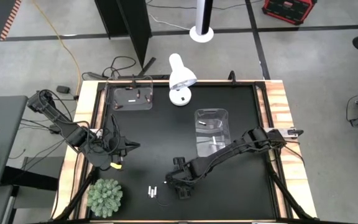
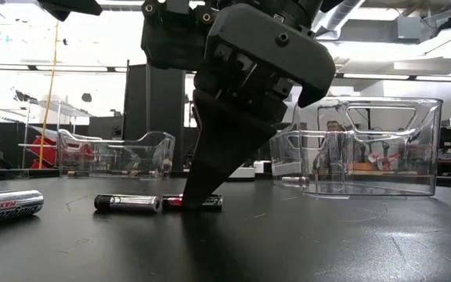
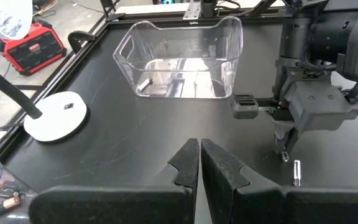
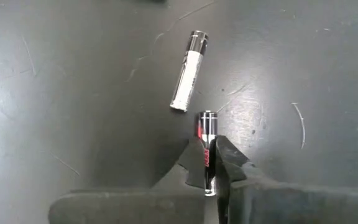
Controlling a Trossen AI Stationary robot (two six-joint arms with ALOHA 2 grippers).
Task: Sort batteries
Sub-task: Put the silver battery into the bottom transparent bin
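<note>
Because sorting starts with a pickup, right gripper (image 4: 209, 163) pinches dark red-marked battery (image 4: 205, 140) flat on black counter (image 4: 73, 93); left gripper (image 3: 200, 163) waits closed, empty.

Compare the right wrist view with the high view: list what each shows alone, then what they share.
Right wrist only: the right gripper is shut on a dark battery with red marks, lying on the black mat, with a white battery apart from it.

High only: the left gripper shut and waiting at the left, two clear bins, a white lamp and a small green plant.

Both: the right gripper down on the mat among the loose batteries near the front edge.
</note>
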